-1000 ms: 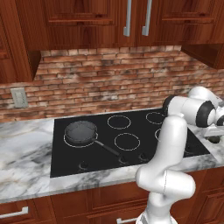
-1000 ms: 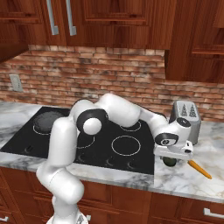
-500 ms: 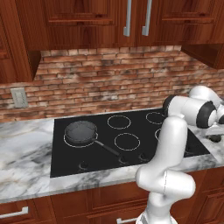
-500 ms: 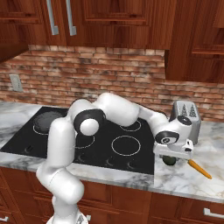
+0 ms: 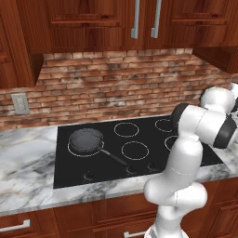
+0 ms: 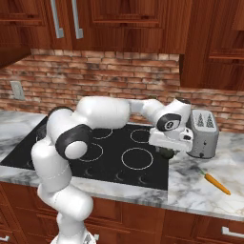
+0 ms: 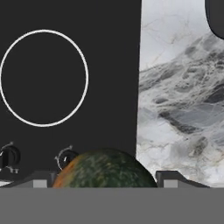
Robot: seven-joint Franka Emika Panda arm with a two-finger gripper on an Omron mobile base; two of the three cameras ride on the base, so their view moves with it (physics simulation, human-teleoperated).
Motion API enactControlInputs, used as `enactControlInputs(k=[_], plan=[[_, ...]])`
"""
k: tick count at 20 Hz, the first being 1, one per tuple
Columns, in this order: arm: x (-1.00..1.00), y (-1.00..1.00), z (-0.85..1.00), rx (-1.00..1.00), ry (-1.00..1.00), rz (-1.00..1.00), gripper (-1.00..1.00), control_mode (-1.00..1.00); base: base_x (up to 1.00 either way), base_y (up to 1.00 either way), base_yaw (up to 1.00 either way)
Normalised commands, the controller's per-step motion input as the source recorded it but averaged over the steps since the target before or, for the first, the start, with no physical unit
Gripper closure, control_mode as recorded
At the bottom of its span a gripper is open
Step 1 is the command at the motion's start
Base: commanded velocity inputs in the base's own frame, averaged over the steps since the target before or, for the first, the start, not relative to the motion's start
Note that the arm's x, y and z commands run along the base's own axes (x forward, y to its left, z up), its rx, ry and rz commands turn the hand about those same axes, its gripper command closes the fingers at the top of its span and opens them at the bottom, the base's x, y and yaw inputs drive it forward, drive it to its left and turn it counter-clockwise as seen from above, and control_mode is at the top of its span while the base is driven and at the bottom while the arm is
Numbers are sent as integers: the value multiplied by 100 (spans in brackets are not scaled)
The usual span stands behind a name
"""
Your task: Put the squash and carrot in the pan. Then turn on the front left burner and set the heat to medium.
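Observation:
The squash (image 7: 105,168), dark green with an orange patch, sits between my fingertips, and my gripper (image 7: 105,179) is shut on its sides. In the right base view the gripper (image 6: 167,145) hangs over the cooktop's right edge with the squash (image 6: 166,153) dark beneath it. On the marble to the right lies the carrot (image 6: 217,182). The pan (image 5: 86,140) rests far left on the left burner (image 5: 70,149), its handle pointing right and forward.
A silver toaster (image 6: 203,133) stands just right of the hand. The black cooktop (image 6: 119,164) has smaller white rings and knobs (image 7: 67,158) along its front edge. Marble counter (image 7: 179,100) runs on the right, with a brick wall behind.
The hand has risen and swung left, from above the counter by the toaster to the cooktop's right edge, with the squash in its grip. The carrot and the pan have stayed put.

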Motion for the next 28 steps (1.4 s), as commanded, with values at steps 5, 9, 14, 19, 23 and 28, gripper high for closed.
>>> enactControlInputs(k=[5, 9, 14, 19, 23, 28], plan=[[40, 100, 32, 0, 4, 0, 100, -100, 0, 0, 0], [45, 100, 3, 0, 0, 0, 100, -100, 0, 0, 0], [39, 100, 0, 0, 0, 0, 100, -100, 0, 0, 0], [37, 100, 0, 0, 0, 0, 100, -100, 0, 0, 0], [26, 100, 0, 0, 0, 0, 100, -100, 0, 0, 0], [24, 100, 0, 0, 0, 0, 100, -100, 0, 0, 0]])
